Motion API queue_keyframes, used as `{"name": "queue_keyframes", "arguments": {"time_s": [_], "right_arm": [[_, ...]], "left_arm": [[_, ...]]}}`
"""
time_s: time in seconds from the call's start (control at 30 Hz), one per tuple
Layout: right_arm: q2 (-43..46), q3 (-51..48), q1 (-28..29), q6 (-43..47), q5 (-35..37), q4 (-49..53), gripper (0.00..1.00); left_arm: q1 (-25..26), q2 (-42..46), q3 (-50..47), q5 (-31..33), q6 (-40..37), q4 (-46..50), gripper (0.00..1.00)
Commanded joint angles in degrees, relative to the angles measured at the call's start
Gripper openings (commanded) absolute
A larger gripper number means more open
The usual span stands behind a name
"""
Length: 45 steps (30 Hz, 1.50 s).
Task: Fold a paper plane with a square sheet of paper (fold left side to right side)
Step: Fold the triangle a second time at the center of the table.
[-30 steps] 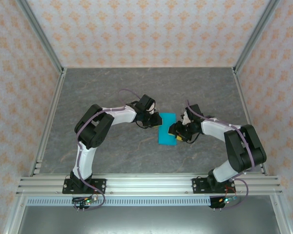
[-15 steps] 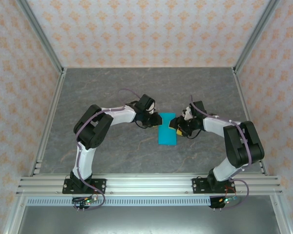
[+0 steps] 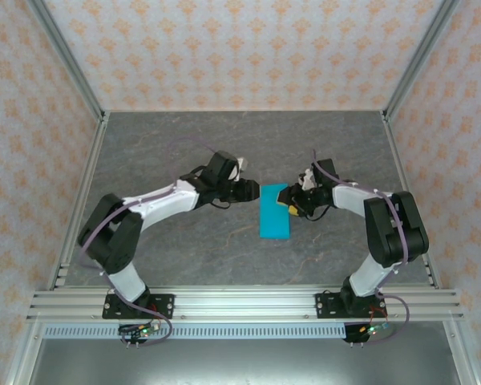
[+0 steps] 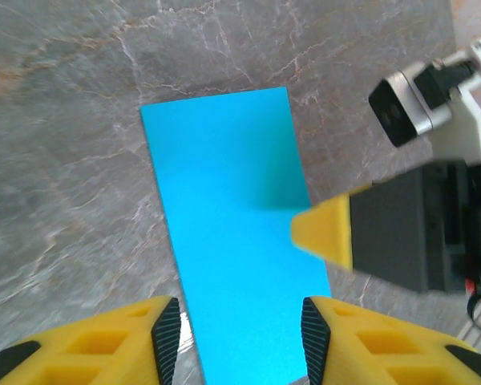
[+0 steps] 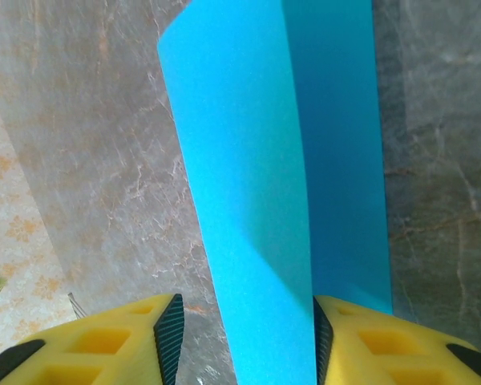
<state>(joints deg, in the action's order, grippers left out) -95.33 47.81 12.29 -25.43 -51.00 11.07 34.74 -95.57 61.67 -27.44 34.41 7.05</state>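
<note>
Bright, even overhead light, soft faint shadows, close foregrounds slightly blurred.

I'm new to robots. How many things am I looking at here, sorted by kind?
Blue paper sheet, folded over: 1
Robot arms, each ending in a yellow-tipped tool: 2 (left tool, right tool)
Total: 3

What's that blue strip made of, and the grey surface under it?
The blue sheet looks like thin matte paper: it lies folded double, and one layer curls up in the right wrist view. The tabletop looks like veined grey stone, possibly a printed laminate.
</note>
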Motion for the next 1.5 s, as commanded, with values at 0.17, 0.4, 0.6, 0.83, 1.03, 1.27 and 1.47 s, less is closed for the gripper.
{"name": "queue_keyframes", "arguments": {"time_s": [0.17, 0.4, 0.6, 0.83, 1.03, 1.27, 1.47], "right_arm": [[-0.5, 3.2, -0.3, 1.8, 0.8, 3.1, 0.47], [-1.6, 5.2, -0.4, 0.7, 0.6, 4.3, 0.44], [-0.7, 6.5, -0.4, -0.6, 1.0, 6.4, 0.42], [-0.2, 7.2, -0.4, -1.8, 0.5, 7.1, 0.41], [0.5, 7.4, -0.3, -2.9, 0.0, 7.2, 0.41], [1.0, 8.2, -0.2, -4.1, -0.2, 8.1, 0.4], [1.1, 8.5, 0.1, -5.2, -0.3, 7.8, 0.4]], "left_arm": [[7.0, 13.3, -12.7, 13.5, -5.2, -1.8, 0.52], [15.3, 20.4, -18.1, 23.6, -6.5, -1.3, 0.55], [22.8, 17.7, -16.6, 28.3, -8.1, -2.3, 0.57], [28.9, 6.9, -6.0, 32.1, -12.4, 1.9, 0.63], [31.1, -1.6, 3.7, 33.8, -16.5, 8.0, 0.64], [32.4, -10.1, 14.1, 35.9, -18.6, 16.2, 0.65], [32.7, -16.5, 20.6, 41.2, -17.8, 23.1, 0.65]]}}
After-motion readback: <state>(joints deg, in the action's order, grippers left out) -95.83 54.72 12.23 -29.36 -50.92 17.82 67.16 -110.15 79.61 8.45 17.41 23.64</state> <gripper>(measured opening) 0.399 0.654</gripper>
